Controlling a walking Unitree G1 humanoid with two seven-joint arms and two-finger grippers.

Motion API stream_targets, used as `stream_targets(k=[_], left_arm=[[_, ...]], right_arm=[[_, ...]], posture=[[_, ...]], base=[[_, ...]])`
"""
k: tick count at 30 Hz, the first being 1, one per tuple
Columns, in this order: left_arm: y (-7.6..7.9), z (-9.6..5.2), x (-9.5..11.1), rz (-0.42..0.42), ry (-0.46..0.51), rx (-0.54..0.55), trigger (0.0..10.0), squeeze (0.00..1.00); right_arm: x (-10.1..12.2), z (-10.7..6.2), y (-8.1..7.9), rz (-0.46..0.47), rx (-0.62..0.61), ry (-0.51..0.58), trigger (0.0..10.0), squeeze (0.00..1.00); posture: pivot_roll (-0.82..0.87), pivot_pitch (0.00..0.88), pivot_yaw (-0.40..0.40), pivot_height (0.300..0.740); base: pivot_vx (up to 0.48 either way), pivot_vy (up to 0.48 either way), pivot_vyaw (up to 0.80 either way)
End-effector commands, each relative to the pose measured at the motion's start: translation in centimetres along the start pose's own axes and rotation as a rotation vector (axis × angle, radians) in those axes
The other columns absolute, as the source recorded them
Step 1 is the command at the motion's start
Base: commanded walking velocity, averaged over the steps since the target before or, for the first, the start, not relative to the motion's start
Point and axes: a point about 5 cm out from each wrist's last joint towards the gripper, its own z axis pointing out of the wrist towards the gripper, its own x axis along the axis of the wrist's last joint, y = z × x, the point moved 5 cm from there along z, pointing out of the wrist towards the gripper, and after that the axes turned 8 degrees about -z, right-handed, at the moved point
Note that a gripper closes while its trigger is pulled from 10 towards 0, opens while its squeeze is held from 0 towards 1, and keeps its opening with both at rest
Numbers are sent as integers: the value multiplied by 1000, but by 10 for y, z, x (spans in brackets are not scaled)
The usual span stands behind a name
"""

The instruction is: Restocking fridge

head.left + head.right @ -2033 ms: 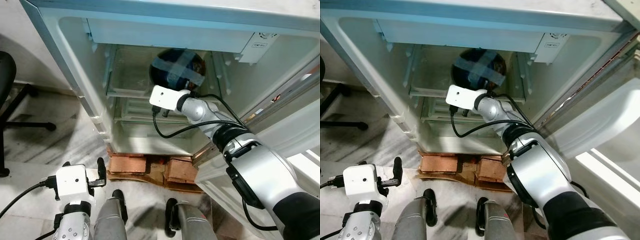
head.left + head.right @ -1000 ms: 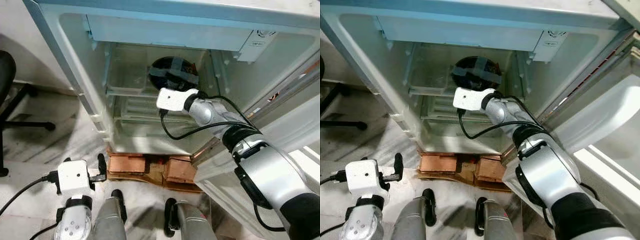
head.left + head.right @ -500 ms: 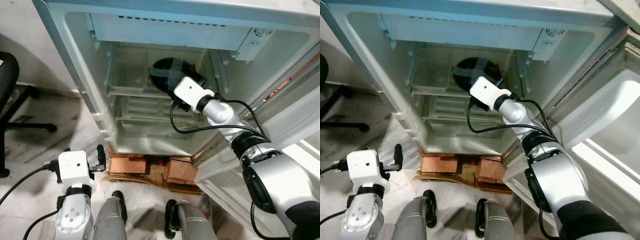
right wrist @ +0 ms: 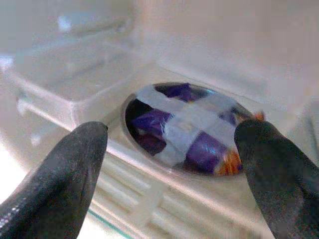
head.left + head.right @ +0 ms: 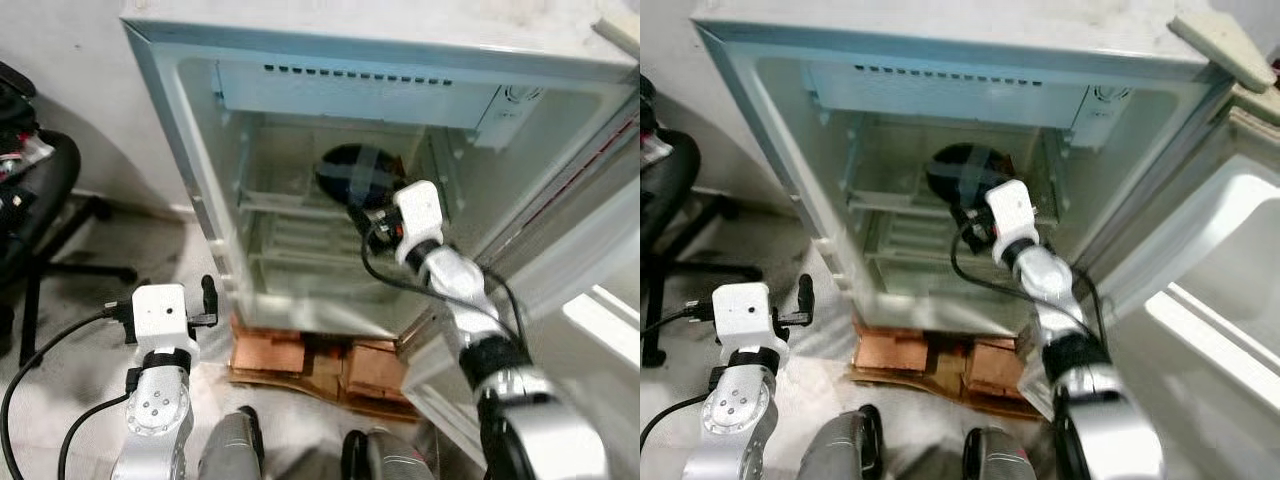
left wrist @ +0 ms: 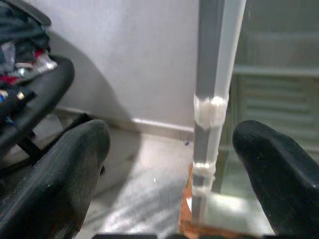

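Bowl (image 5: pixel 358 173) in fridge (image 5: pixel 940 60) partly hidden behind right wrist camera; contents under tape are purple packets. Fridge door (image 5: pixel 1230 290) and chair (image 5: pixel 40 200) cut off by edges.

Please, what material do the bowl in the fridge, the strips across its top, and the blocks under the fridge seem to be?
Bowl: likely metal, its rim shiny grey. Strips: probably tape, pale, matte and half see-through, crossed over purple packets. Blocks: they look like brick or terracotta, reddish-brown and rough. The right hand hangs open before the bowl.

A home room: small fridge (image 5: pixel 300 60) on bricks (image 5: pixel 270 352), marble floor (image 5: pixel 90 300), office chair (image 5: pixel 40 190).
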Motion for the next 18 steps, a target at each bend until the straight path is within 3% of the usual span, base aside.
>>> stream_targets(k=[1, 5, 18], left_arm=[[-2, 0, -6, 0, -15, 8, 10000, 0], [4, 2, -11, 0, -26, -22, 10000, 0], [2, 5, -18, -1, -40, -36, 10000, 0]], right_arm=[[1, -11, 7, 71, -62, 8, 10000, 0], [-3, -34, 4, 58, -94, 37, 10000, 0], [-2, -70, -2, 70, -112, 33, 10000, 0]], posture=[[24, 91, -14, 740], [-7, 74, 6, 740], [-53, 64, 48, 740]], base=[[0, 0, 0], [0, 0, 0], [0, 0, 0]])
